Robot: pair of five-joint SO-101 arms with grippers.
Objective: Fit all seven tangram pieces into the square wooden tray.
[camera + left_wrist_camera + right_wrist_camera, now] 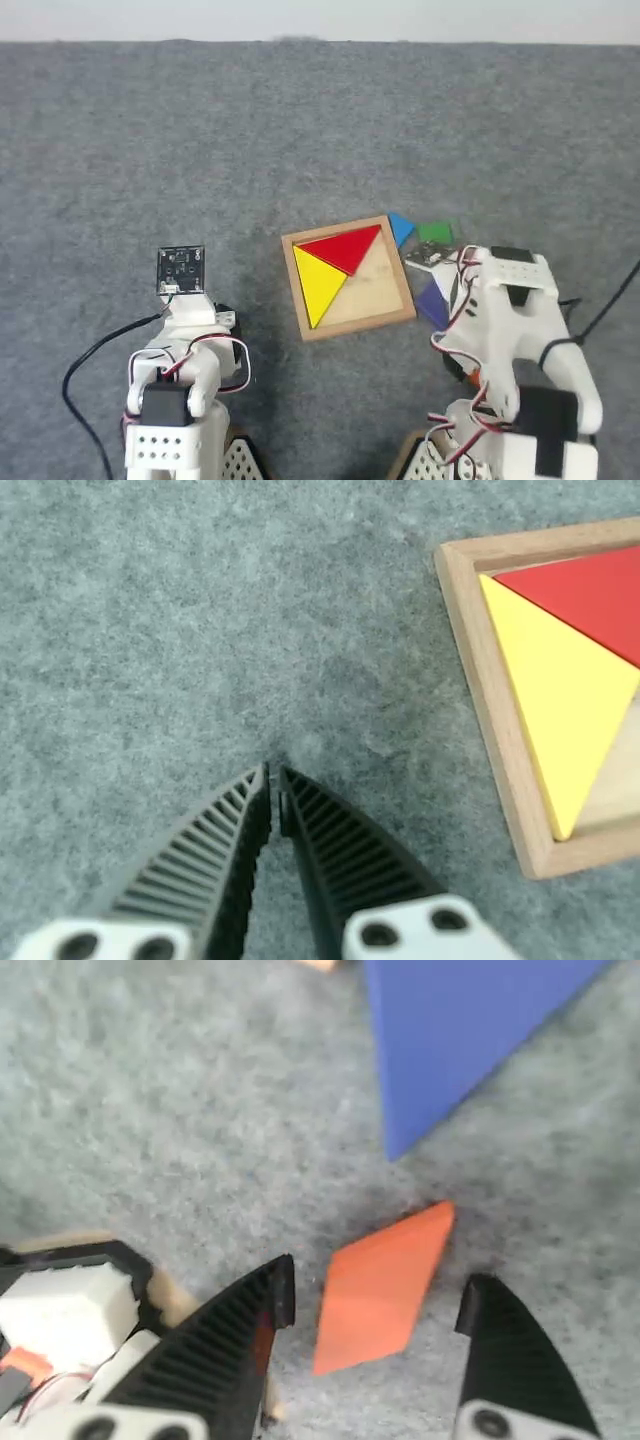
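Right gripper (pixel 382 1278): jaws spread wide, nothing held, one finger on either side of the orange piece (pixel 378 1300), neither touching it. The piece is a slanted four-sided tile lying flat on the grey mat (pixel 150 1110), outside the tray and close to the right arm's base. Just beyond it lies a larger blue piece (pixel 455 1030), a corner pointing toward the orange one but apart from it. Likely handling: thin, stiff, light, smooth-faced, so it offers little height to pinch. The best hold is probably across its two long parallel edges near the middle, fingers low to the mat. A grip at a sharp tip could make it pivot or pop out. Left gripper (pixel 274 772): jaws closed, empty, over bare mat beside the tray (pixel 490 710). The tray already holds a red triangle (pixel 345 246) and a yellow triangle (pixel 318 282) side by side, the rest of the floor bare wood.
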